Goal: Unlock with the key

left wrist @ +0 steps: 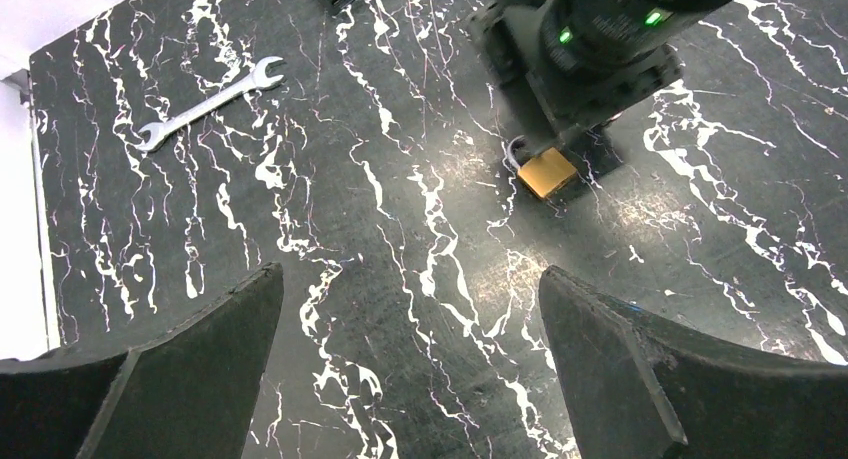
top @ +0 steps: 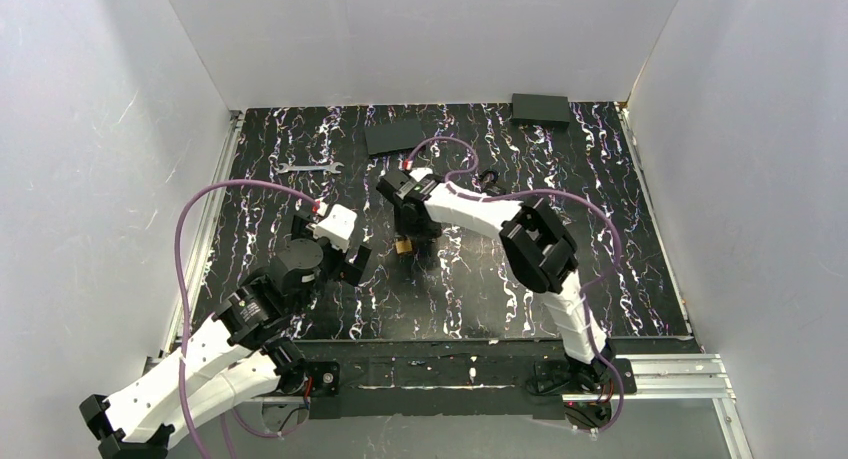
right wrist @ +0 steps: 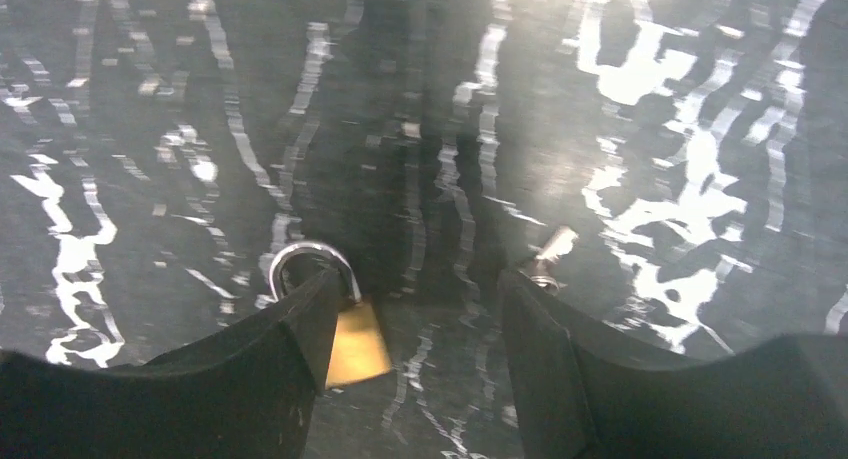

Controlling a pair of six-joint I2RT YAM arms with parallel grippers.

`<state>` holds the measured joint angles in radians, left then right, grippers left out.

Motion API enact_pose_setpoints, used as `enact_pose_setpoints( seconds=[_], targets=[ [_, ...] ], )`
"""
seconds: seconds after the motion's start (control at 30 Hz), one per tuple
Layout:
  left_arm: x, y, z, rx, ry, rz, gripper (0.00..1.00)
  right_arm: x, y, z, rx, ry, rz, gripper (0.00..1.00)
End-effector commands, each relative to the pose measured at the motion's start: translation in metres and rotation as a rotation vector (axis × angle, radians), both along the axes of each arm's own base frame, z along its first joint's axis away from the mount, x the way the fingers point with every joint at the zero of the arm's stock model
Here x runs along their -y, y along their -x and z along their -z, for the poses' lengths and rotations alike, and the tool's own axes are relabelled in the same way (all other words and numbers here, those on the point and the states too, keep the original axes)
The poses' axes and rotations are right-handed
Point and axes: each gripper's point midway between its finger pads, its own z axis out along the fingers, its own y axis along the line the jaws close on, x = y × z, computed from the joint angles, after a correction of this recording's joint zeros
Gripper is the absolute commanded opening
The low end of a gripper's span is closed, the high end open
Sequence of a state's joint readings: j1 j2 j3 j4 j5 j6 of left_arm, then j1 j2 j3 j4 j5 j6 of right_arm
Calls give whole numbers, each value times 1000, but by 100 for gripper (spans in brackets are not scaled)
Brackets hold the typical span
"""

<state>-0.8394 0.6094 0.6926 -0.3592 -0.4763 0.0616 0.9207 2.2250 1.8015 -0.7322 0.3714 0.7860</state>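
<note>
Right gripper [right wrist: 420, 309] fingers are parted and hold nothing. We note the brass padlock [right wrist: 356, 347] against one finger, and the key [right wrist: 548, 255], apparently only its silvery blade showing, lying just beside the other. Left gripper [left wrist: 410, 369] hangs wide open, well apart. We advise gripping the key by its head, with the blade aligned to the keyway.

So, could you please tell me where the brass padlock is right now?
The brass padlock lies near the middle of the table, right under the right arm's fingers; the right wrist view shows one finger partly covering it.
</note>
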Motion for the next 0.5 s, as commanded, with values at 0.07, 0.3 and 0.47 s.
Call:
enact_pose_setpoints(
  seconds=[0.07, 0.3, 0.47],
  targets=[
    [-3, -2, 6, -6, -24, -17, 99, 52, -12, -34, 26, -7, 180, 64],
    [-3, -1, 5, -2, -17, -12, 99, 70, -12, -19, -10, 68, 298, 62],
    [-2, -1, 5, -2, -14, -9, 99, 62, -11, -13, -27, 36, 276, 59]
  ],
)
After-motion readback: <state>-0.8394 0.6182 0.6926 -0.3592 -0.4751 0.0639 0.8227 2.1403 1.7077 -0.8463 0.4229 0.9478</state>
